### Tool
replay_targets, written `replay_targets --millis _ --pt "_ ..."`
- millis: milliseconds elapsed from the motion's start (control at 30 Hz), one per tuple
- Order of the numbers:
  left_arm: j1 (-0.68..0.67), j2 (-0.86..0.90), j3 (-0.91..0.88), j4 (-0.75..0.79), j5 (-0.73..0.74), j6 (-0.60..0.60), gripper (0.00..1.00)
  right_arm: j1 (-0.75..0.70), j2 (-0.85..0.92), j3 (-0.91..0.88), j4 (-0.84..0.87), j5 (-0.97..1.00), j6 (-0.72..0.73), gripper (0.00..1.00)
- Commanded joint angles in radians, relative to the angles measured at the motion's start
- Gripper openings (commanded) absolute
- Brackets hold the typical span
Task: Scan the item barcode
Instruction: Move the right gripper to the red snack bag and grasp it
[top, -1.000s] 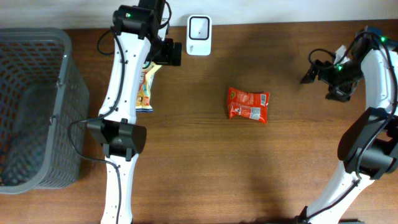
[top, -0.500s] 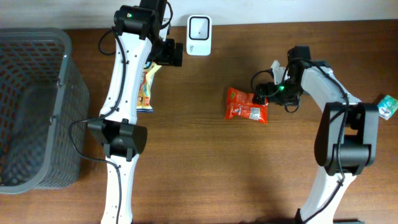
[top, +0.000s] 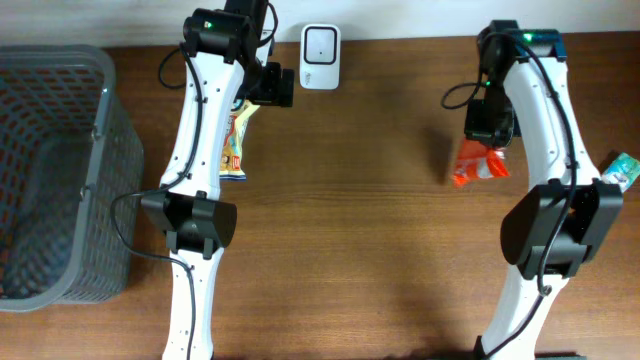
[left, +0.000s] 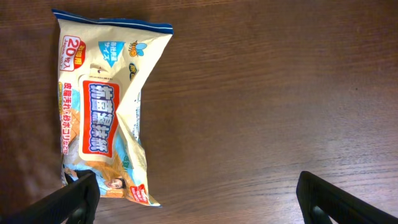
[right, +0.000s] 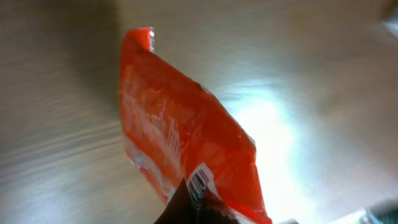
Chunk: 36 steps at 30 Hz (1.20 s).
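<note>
Since the overhead picture of half a second ago, the right gripper (top: 488, 135) is no longer at mid-table: it is now holding the crinkled orange-red foil snack packet (top: 478, 166) over the right part of the dark brown wooden table (top: 380, 260), while the left arm is staying where it was.

Overhead view: the packet is hanging under the closed right jaws. The white rectangular barcode scanner (top: 320, 43) is standing at the far edge, well apart from the packet and to its left. The left gripper (top: 265, 88) is nearer the scanner but is carrying nothing, hovering by a cream-and-blue plastic wipes pouch (top: 234, 142). A grey mesh basket (top: 50, 170) is sitting at the left edge.

Left wrist view: the two fingers (left: 78, 199) are standing wide apart, and the pouch is lying flat on the table with its lower end just beside one of them.

Right wrist view: the fingertips are pinching one end of the packet, whose long axis is running away from them; the white barcode label (right: 199, 179) is showing just beside the pinch. By judgement, the coming move is calling for leftward travel toward the scanner, with that label turned to face its window.
</note>
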Motion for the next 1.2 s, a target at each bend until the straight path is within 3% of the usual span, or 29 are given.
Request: replay_targets --millis 0,100,200,333,400,467,500,567,633,733,867,1033,1067,1167 --pt "-0.003 -0.002 0.005 -0.001 -0.007 0.005 0.99 0.095 -0.006 -0.012 0.024 0.335 0.267 0.04" --pt "-0.003 -0.002 0.005 -0.001 -0.007 0.005 0.99 0.222 -0.005 -0.208 0.190 0.455 0.292 0.04" --pt "-0.003 -0.002 0.005 -0.001 -0.007 0.005 0.99 0.383 -0.005 -0.388 0.356 0.505 0.292 0.11" --pt "-0.003 -0.002 0.005 -0.001 -0.007 0.005 0.99 0.624 -0.005 -0.434 0.466 0.512 0.230 0.57" --pt "-0.003 -0.002 0.005 -0.001 -0.007 0.005 0.99 0.652 -0.005 -0.426 0.477 0.490 0.227 0.60" --pt "-0.003 -0.002 0.005 -0.001 -0.007 0.005 0.99 0.609 -0.005 -0.402 0.473 0.406 0.177 0.63" --pt "-0.003 -0.002 0.005 -0.001 -0.007 0.005 0.99 0.575 -0.005 -0.387 0.469 0.336 0.099 0.76" --pt "-0.003 -0.002 0.005 -0.001 -0.007 0.005 0.99 0.514 -0.005 -0.372 0.467 0.035 -0.188 0.87" --pt "-0.003 -0.002 0.005 -0.001 -0.007 0.005 0.99 0.509 -0.005 -0.373 0.464 -0.253 -0.309 0.87" --pt "-0.003 -0.002 0.005 -0.001 -0.007 0.005 0.99 0.592 -0.005 -0.373 0.529 -0.256 -0.364 0.99" --pt "-0.003 -0.002 0.005 -0.001 -0.007 0.005 0.99 0.626 -0.004 -0.439 0.650 0.013 -0.149 0.99" --pt "-0.003 -0.002 0.005 -0.001 -0.007 0.005 0.99 0.644 -0.004 -0.640 0.845 0.112 -0.127 0.97" --pt "-0.003 -0.002 0.005 -0.001 -0.007 0.005 0.99 0.643 -0.004 -0.642 0.844 0.112 -0.127 0.86" --pt "-0.003 -0.002 0.005 -0.001 -0.007 0.005 0.99 0.643 -0.005 -0.602 0.814 0.112 -0.126 0.36"
